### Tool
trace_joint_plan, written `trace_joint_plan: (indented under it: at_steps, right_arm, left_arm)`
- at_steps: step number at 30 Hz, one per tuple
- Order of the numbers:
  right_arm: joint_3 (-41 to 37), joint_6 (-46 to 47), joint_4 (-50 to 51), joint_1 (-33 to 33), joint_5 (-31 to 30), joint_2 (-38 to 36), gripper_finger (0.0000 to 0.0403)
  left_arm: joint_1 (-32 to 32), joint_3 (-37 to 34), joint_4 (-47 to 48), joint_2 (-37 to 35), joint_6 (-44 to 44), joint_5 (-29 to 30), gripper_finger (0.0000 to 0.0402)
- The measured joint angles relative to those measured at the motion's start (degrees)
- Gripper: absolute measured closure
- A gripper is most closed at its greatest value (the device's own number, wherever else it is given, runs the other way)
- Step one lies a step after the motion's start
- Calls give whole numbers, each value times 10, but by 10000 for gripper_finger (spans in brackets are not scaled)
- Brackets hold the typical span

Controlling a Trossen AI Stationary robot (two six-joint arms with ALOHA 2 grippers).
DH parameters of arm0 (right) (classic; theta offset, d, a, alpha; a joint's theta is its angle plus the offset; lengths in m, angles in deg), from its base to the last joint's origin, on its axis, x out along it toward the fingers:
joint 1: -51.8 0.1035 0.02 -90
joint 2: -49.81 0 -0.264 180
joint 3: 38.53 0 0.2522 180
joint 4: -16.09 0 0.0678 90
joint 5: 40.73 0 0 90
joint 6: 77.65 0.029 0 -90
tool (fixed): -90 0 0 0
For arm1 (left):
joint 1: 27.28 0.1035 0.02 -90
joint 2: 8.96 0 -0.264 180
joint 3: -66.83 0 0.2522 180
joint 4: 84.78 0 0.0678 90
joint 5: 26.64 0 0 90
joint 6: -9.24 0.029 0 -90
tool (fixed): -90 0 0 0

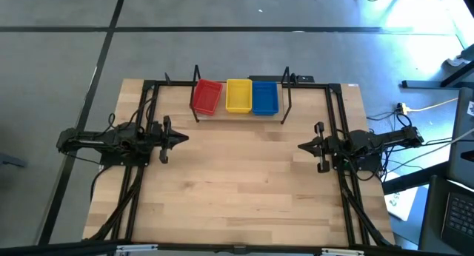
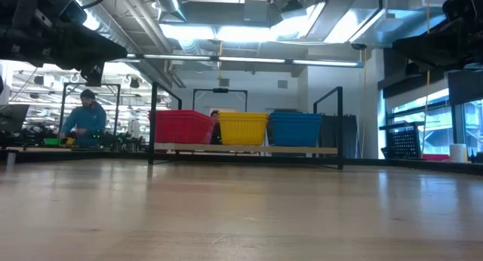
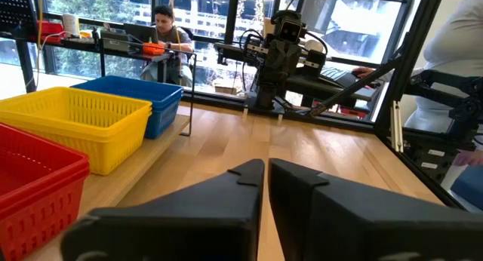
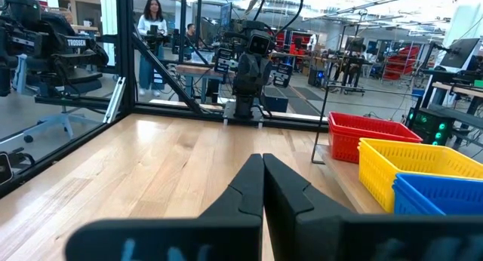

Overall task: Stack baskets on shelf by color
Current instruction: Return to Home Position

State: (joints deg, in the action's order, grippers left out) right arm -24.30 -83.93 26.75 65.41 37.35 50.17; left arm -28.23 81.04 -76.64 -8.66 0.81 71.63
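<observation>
A red basket stack [image 1: 207, 97], a yellow one [image 1: 238, 95] and a blue one [image 1: 265, 96] stand side by side on the shelf's light-wood plank [image 2: 241, 149] at the table's far edge, between black upright rods [image 1: 196, 93]. The red one sits slightly askew. My left gripper [image 1: 183, 137] is shut and empty over the table's left side. My right gripper [image 1: 302, 146] is shut and empty over the right side. Both are well short of the shelf. The baskets also show in the left wrist view [image 3: 83, 121] and the right wrist view [image 4: 411, 167].
Bare wooden tabletop [image 1: 237, 189] lies between the two arms and in front of the shelf. Black frame rails [image 1: 333, 115] run along the table's left and right sides. People sit and stand in the room beyond the table [image 2: 84, 118].
</observation>
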Motion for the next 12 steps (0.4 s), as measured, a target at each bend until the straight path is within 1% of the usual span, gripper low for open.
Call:
trace_joint_plan:
  at_steps: [12]
  right_arm:
    - [0, 0, 0, 0, 0, 0, 402]
  left_arm:
    - [0, 0, 0, 0, 0, 0, 376]
